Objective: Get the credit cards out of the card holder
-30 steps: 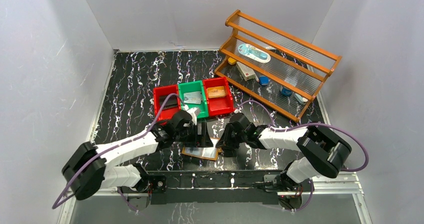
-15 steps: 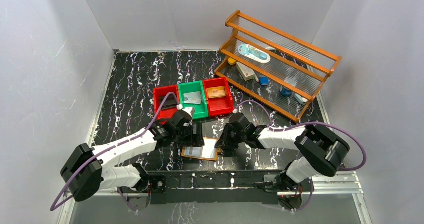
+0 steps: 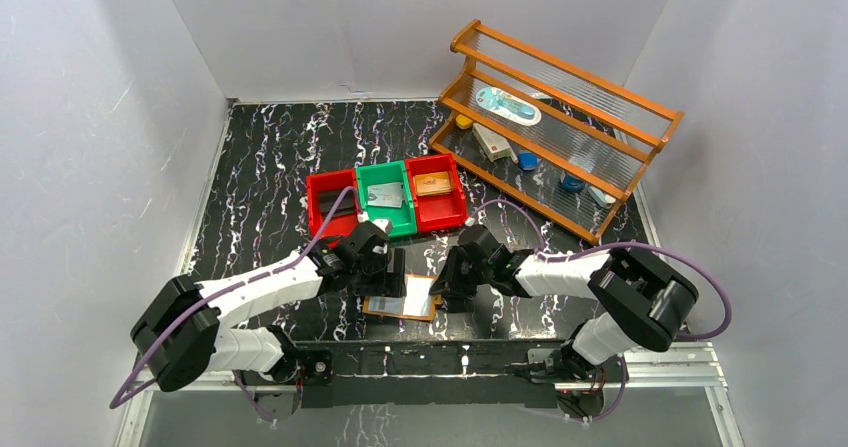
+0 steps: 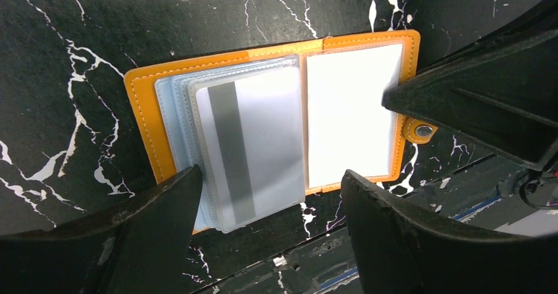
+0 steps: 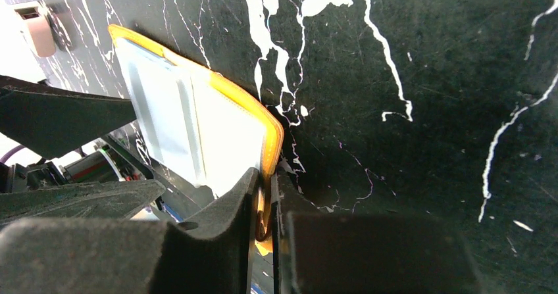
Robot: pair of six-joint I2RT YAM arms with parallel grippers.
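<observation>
The tan-orange card holder lies open on the black marbled table near the front edge. In the left wrist view its clear pockets fan out on the left half. A pale grey credit card with a dark stripe sits in the top pocket. The right half glares white. My left gripper hovers open just above the holder's near edge, holding nothing. My right gripper is shut on the holder's right edge, by the snap tab, and pins it down.
Three small bins stand behind the holder: a red one with a black wallet, a green one with a grey card, and a red one with a brown case. A wooden rack fills the back right.
My left gripper has drawn back a little to the left, so more of the open holder shows. The right gripper has kept its grip and place.
</observation>
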